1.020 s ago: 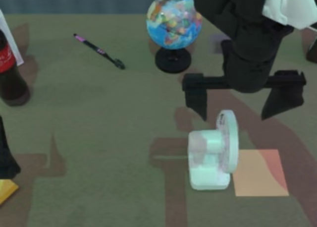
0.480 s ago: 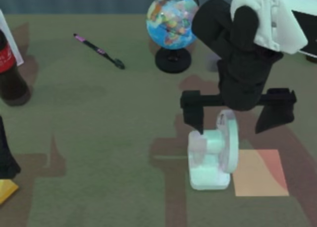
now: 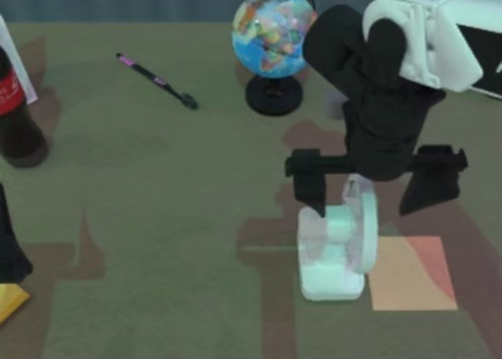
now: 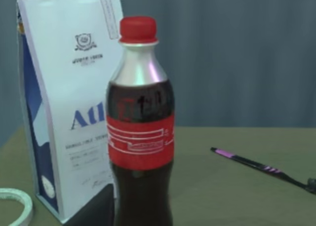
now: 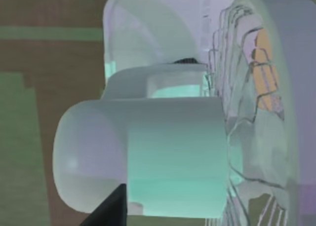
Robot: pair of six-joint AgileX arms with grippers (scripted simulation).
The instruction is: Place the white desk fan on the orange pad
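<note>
Right of the table's centre, on the near half, the fan [image 3: 336, 249] stands upright on its blocky base, guard ring facing right. Its base sits on bare tabletop, with the right edge touching or just overlapping the left edge of the orange pad [image 3: 412, 274]; the pad lies flat immediately to the fan's right, otherwise uncovered. The right gripper [image 3: 371, 188] hangs over the fan's far side, pointing down, its two black fingers spread wide apart: the left finger [image 3: 311, 188] overlaps the far-left corner of the fan housing in the top view, the right finger [image 3: 427, 185] stands out beyond the guard ring, above the table just far of the pad. No contact with the fan can be confirmed. The right wrist view is filled by the fan [image 5: 168, 137] at close range: rounded motor housing, guard wires, a dark fingertip [image 5: 111, 211] at the picture's edge. The left arm sits at the left edge of the table, only a dark part of it showing in the top view; finger state cannot be told. Its wrist camera looks at a cola bottle [image 4: 140, 132], a white bag [image 4: 64, 112] and a toothbrush [image 4: 256, 164]. Far side: globe [image 3: 272, 41], toothbrush [image 3: 157, 81]. A yellow wedge [image 3: 9, 300] lies near left.
</note>
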